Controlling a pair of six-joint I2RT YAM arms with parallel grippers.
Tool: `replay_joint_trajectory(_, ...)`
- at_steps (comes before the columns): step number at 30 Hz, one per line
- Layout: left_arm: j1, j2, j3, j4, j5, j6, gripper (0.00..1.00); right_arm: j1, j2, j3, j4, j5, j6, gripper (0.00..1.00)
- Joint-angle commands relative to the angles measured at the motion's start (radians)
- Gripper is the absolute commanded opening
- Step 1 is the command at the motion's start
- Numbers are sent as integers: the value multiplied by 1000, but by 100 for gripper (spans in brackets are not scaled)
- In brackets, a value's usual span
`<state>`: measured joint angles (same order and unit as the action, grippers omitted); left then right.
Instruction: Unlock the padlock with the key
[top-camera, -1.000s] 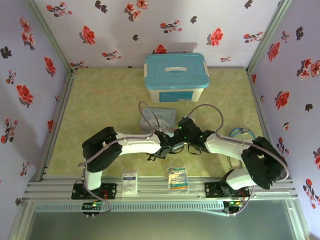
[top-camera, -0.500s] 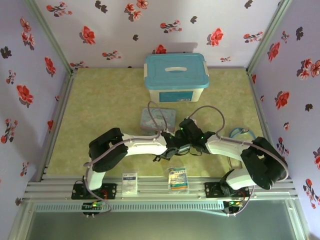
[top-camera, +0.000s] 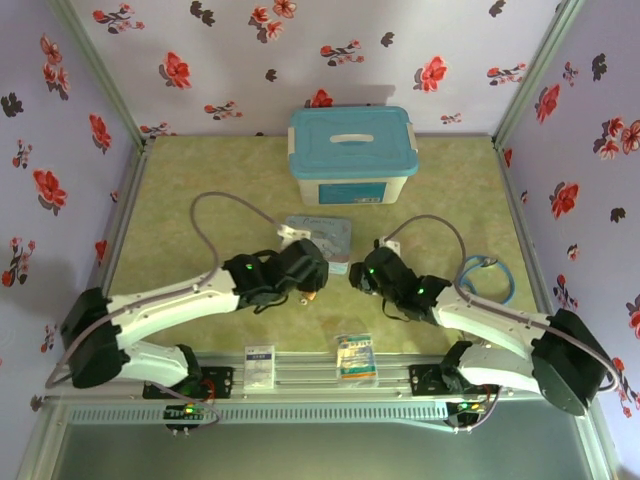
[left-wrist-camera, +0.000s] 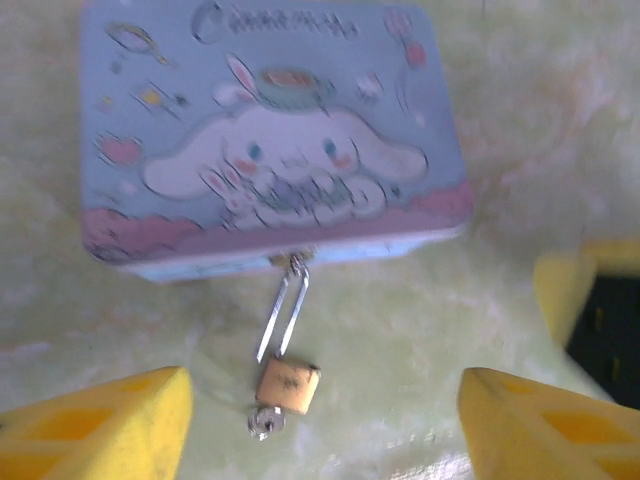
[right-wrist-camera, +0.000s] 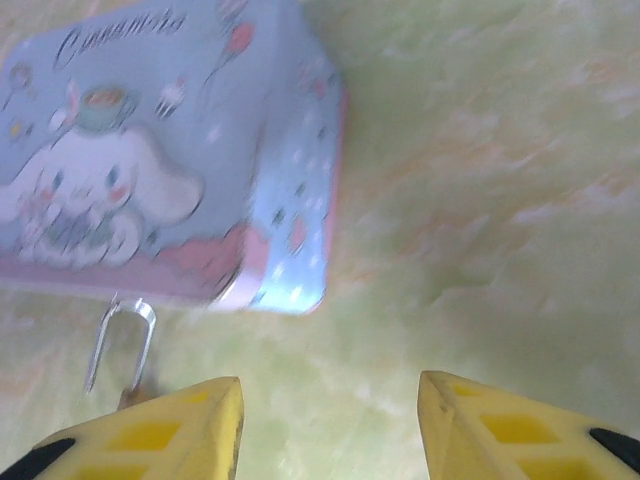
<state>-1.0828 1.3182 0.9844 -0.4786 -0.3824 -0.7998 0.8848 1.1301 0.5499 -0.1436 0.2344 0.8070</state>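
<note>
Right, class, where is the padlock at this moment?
In the left wrist view the padlock lies on the table just below the cartoon tin, its shackle reaching the tin's front edge, the key at its base.

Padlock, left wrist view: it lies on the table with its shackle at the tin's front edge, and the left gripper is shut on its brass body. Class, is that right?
No. The left wrist view shows the left gripper open, its yellow fingers wide apart either side of the padlock, not touching it. The rest is right.
</note>
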Motion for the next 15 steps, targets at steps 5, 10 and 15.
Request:
replay_joint_trajectory(5,196,-82,-125,177,183,61,79,193,244,177,-26,72,60,57)
replay_joint_trajectory(10,248,-116,-170,211,218,55,82,234,456,304,61,20,31,56)
replay_joint_trajectory(15,272,-171,-237,217,221,40,82,272,576,421,-81,137,60,56)
